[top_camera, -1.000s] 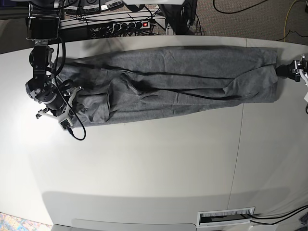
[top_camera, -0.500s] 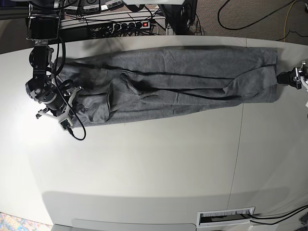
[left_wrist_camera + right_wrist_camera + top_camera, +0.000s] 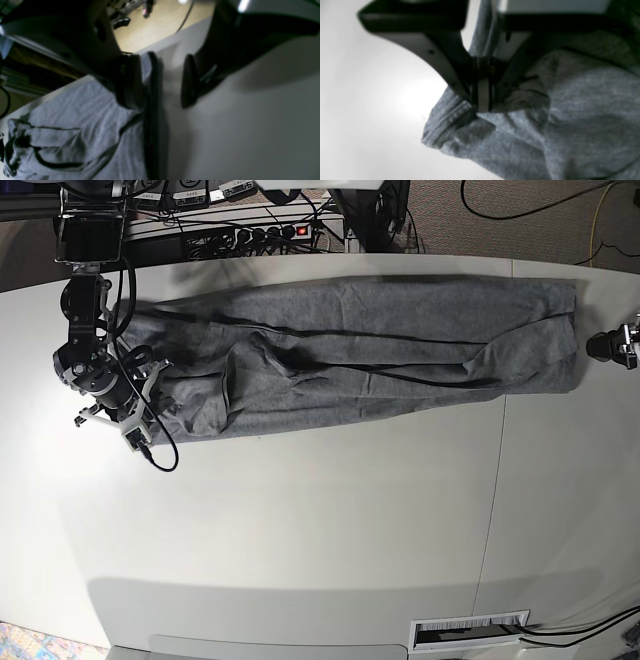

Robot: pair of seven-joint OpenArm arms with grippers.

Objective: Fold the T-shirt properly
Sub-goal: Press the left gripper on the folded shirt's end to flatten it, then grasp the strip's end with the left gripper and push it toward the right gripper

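L gripper part open, nothing in it, just off the hem of the T-shirt. R gripper pinched on shirt's other end. Shirt lies stretched long on the table btw both.

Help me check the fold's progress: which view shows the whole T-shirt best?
The base view: the T-shirt lies stretched full-length across the table. The right wrist view shows only a bunched edge in the shut right pincer; the left wrist view only one end.
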